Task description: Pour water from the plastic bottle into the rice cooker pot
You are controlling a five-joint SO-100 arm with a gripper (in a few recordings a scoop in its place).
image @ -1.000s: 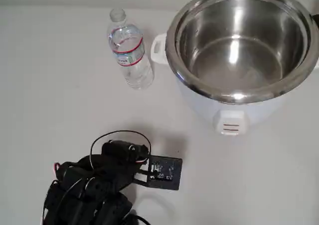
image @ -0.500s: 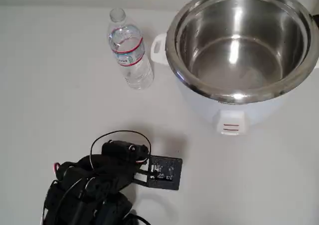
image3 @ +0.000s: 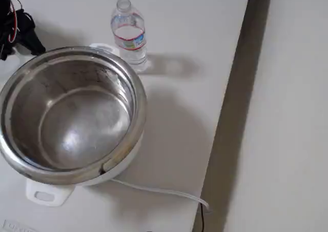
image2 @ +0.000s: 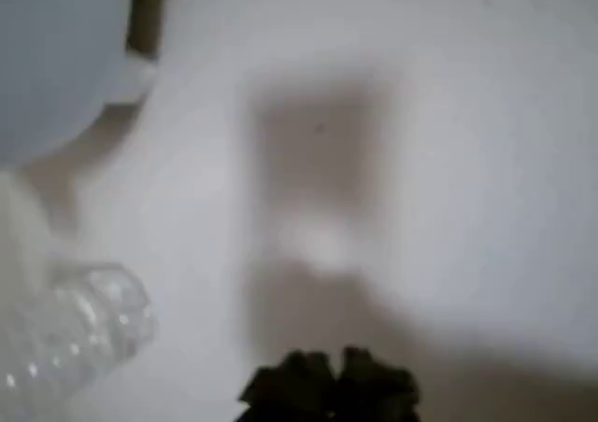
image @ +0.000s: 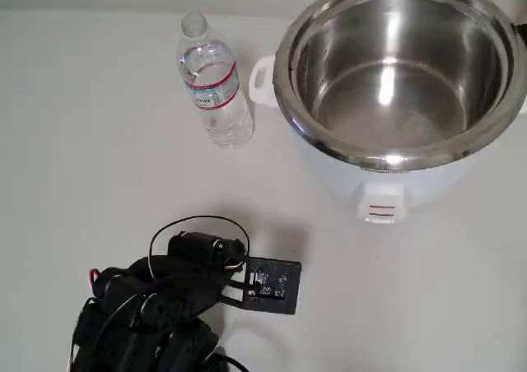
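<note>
The plastic bottle (image: 212,80) stands upright and capless on the white table, just left of the cooker's side handle (image: 260,79); it also shows in the fixed view (image3: 128,33) and, blurred, in the wrist view (image2: 79,333). The rice cooker pot (image: 399,67), shiny steel with a wide rim, sits in its white body (image: 380,192), and the fixed view (image3: 72,114) shows it holding nothing solid. My black arm (image: 165,306) is folded at the table's near left, well apart from both. My gripper (image2: 329,385) shows as dark fingertips pressed together, holding nothing.
A white power cord (image3: 159,191) trails from the cooker toward the table's right edge (image3: 233,88) in the fixed view. Bare table lies between my arm and the bottle. A small camera board (image: 269,283) sticks out from the arm.
</note>
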